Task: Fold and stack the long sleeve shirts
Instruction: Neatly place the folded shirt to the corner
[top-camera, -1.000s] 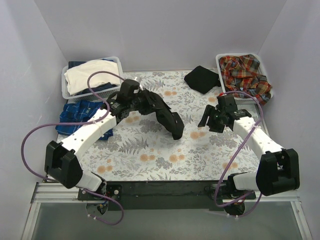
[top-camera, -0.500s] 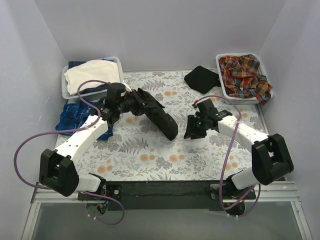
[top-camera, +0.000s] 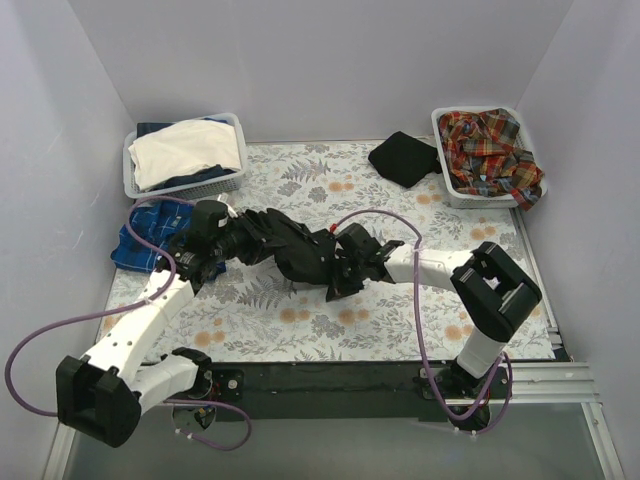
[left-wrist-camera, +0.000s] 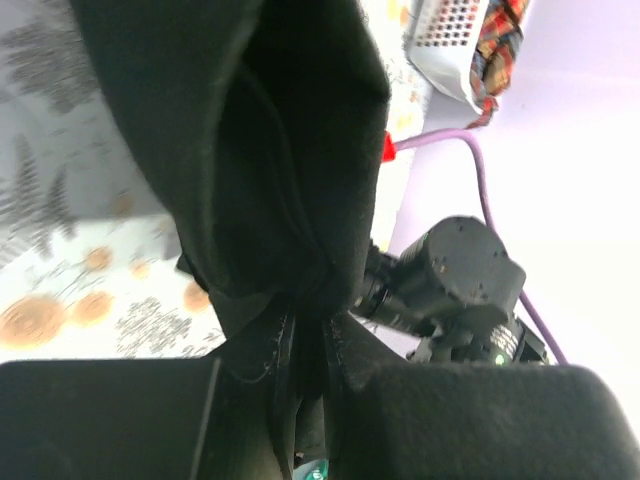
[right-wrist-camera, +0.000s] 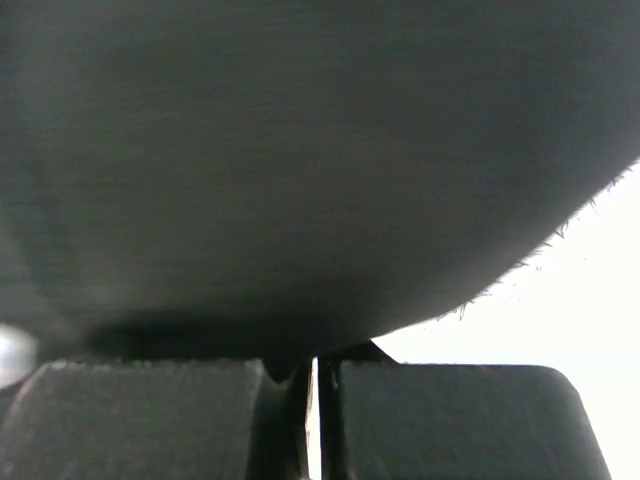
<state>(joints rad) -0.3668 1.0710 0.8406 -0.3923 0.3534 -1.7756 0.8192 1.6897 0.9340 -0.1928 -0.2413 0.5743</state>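
Observation:
A black long sleeve shirt (top-camera: 295, 250) hangs bunched between both grippers over the middle of the floral table. My left gripper (top-camera: 232, 243) holds its left end. In the left wrist view the black shirt (left-wrist-camera: 270, 150) is pinched between the shut fingers of the left gripper (left-wrist-camera: 310, 335). My right gripper (top-camera: 340, 272) is shut on the shirt's right end. In the right wrist view the black shirt (right-wrist-camera: 300, 150) fills the top and meets the right gripper (right-wrist-camera: 312, 375) at its nearly touching tips. A blue-and-white checked shirt (top-camera: 150, 238) lies at the left. Red-orange plaid shirts (top-camera: 490, 145) fill the right basket.
A white basket (top-camera: 228, 180) at the back left holds white and dark cloth. A folded black cloth (top-camera: 403, 158) lies at the back, beside the white basket (top-camera: 446, 185) of plaid shirts. Purple cables loop from both arms. Grey walls close the table on three sides.
The right gripper swung left across the table to the shirt's hanging end and shut on it. The left gripper drew back left and lower, carrying the shirt.

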